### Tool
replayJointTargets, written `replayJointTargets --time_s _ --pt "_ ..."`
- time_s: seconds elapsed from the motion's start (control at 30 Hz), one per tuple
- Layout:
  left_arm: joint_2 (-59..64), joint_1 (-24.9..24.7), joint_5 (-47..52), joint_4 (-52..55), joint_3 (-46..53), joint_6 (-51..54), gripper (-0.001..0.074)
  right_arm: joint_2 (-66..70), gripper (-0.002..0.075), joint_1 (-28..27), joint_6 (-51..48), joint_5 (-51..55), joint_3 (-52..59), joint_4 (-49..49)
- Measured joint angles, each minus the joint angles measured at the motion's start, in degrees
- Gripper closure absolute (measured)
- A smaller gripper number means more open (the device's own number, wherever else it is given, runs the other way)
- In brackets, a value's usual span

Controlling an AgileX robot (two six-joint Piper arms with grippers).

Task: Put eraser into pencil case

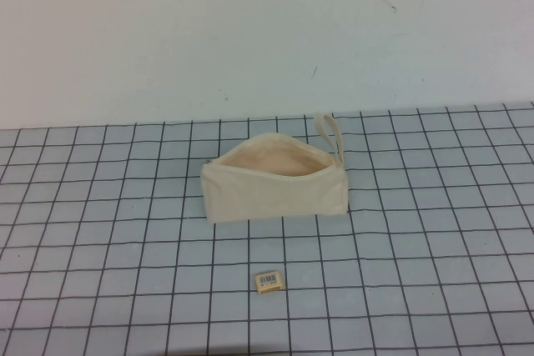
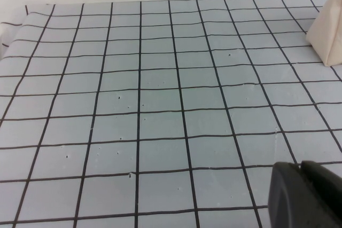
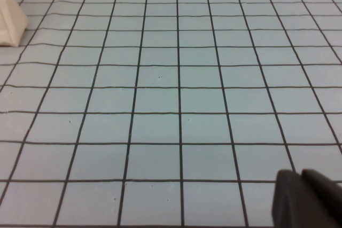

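Note:
The cream pencil case point(image 1: 275, 177) lies at the middle of the gridded mat, unzipped, its peach lining showing and its wrist loop point(image 1: 330, 133) at the far right end. The tan eraser point(image 1: 269, 281) with a barcode label lies on the mat in front of it, apart from it. Neither arm shows in the high view. My left gripper point(image 2: 304, 196) is shut and empty over bare mat, with a corner of the pencil case point(image 2: 328, 33) far off. My right gripper point(image 3: 304, 198) is shut and empty, with a corner of the pencil case point(image 3: 10, 22) far off.
The grey mat point(image 1: 125, 231) with black grid lines covers the table up to a white wall point(image 1: 250, 31) behind. Nothing else lies on it.

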Motion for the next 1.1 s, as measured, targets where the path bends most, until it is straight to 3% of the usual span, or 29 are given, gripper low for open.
replayJointTargets --time_s 1.1 --pt "0.00 0.00 0.00 1.30 0.00 0.12 0.0736 0.00 0.0726 0.00 0.00 0.00 0.00 0.00"
